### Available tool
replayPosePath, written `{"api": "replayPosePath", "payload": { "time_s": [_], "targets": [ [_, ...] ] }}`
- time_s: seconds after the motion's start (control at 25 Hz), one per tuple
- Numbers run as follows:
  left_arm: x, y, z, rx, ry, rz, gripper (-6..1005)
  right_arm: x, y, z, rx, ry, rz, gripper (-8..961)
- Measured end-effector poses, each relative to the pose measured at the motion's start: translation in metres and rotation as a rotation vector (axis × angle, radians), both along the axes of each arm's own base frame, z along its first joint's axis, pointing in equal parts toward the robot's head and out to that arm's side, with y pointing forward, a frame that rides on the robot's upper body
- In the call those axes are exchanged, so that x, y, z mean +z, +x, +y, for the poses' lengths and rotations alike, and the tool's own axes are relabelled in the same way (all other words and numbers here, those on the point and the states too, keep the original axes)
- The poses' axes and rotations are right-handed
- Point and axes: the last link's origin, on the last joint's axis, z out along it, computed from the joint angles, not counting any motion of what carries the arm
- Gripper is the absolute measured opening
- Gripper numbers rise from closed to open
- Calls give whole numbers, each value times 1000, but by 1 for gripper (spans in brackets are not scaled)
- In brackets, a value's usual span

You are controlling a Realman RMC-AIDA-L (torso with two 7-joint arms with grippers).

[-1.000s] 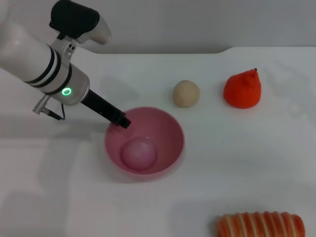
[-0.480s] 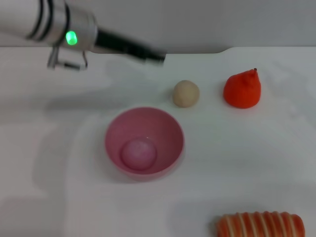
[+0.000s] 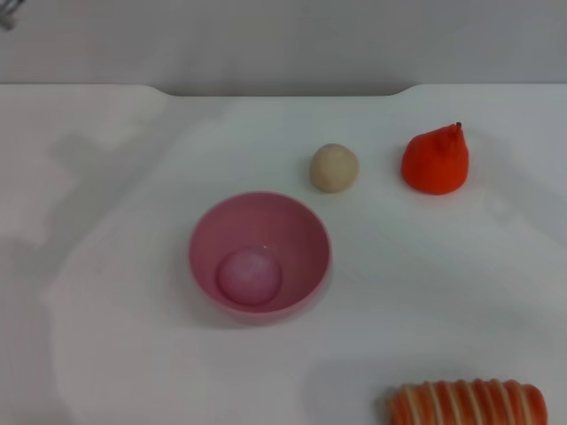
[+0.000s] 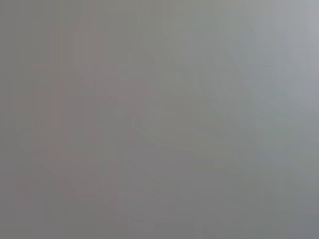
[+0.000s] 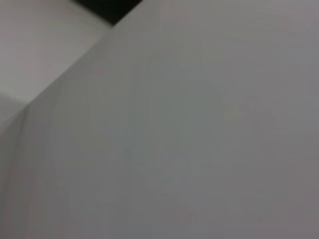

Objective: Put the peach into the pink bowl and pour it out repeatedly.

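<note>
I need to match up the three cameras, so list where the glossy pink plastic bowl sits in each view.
Head view: the glossy pink plastic bowl sits left of centre on the white table, empty.
Left wrist view: not in it; only a plain grey blur.
Right wrist view: not in it; only pale surfaces.
Shared landmark: none can be made out.

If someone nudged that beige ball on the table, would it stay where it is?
Probably not. The beige ball looks evenly round and sits free on the flat white table, touching nothing, so it would likely roll. Being small, it is probably light. Its matte surface suggests it is not very slippery.
</note>
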Motion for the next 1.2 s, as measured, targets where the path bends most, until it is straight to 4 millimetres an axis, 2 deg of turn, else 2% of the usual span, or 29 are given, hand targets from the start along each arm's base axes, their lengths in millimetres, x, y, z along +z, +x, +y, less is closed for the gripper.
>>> {"api": "replayPosePath", "payload": {
  "time_s": [0.12,0.16,0.28,0.32,0.44,0.56,0.76,0.8,0.84,1.08,1.2],
  "targets": [
    [9,-34,-4,99,214,34,455,-1,-7,5,-29,-97,-86,397],
    [9,-34,-4,99,214,34,453,0,-9,7,-45,-129,-125,397],
    [17,-86,-12,312,408,123,452,3,-19,12,-115,-237,-253,397],
    [17,-96,-15,351,430,138,453,4,-23,13,-142,-270,-294,397],
    [14,-110,-20,399,449,154,453,8,-35,18,-248,-359,-426,397],
    [6,-113,-22,406,440,170,452,12,-52,25,-323,-503,-516,397],
    [0,-110,-22,390,425,187,452,8,-80,31,-313,-770,-663,397],
    [-15,-97,-19,343,391,224,452,5,-84,33,-321,-803,-697,397],
    [-18,-94,-18,333,388,236,452,1,-86,34,-338,-830,-739,397],
    [-26,-85,-13,306,375,267,452,-35,-100,37,-480,-865,-996,397],
    [-26,-84,-13,304,377,268,452,-44,-105,33,-488,-828,-1041,397]
  ]
}}
